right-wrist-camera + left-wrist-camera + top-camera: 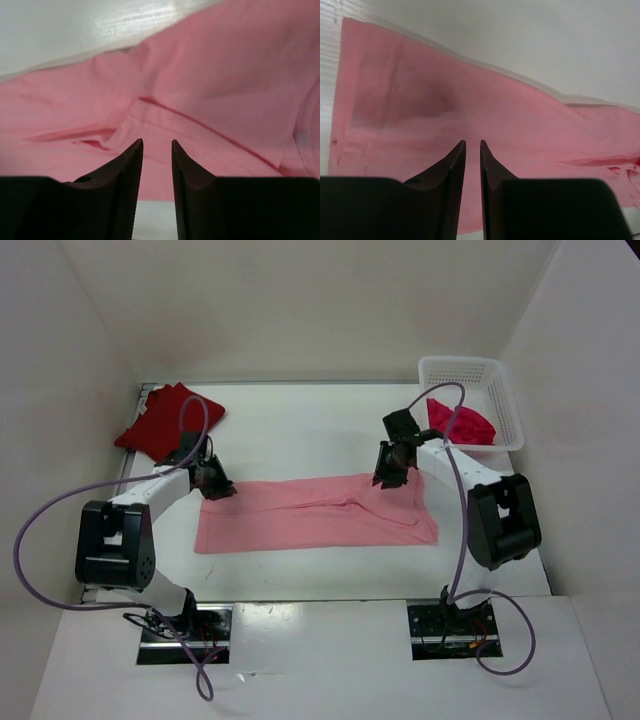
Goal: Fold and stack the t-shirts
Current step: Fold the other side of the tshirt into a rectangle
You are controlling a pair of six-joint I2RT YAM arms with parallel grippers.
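Observation:
The light pink t-shirt (310, 515) lies flat across the middle of the table as a long strip. It fills the left wrist view (495, 110) and the right wrist view (225, 75). My left gripper (216, 486) hovers over its far left corner, jaws a narrow gap apart and empty (472, 142). My right gripper (390, 474) hovers over the far edge of its right part, jaws slightly apart and empty (157, 141). The dark red t-shirt (166, 420) lies folded at the far left. The crimson-magenta t-shirt (460, 422) lies bunched in the basket.
A white plastic mesh basket (505, 390) stands at the far right corner. White walls enclose the table on the left, back and right. Purple cables loop from both arms.

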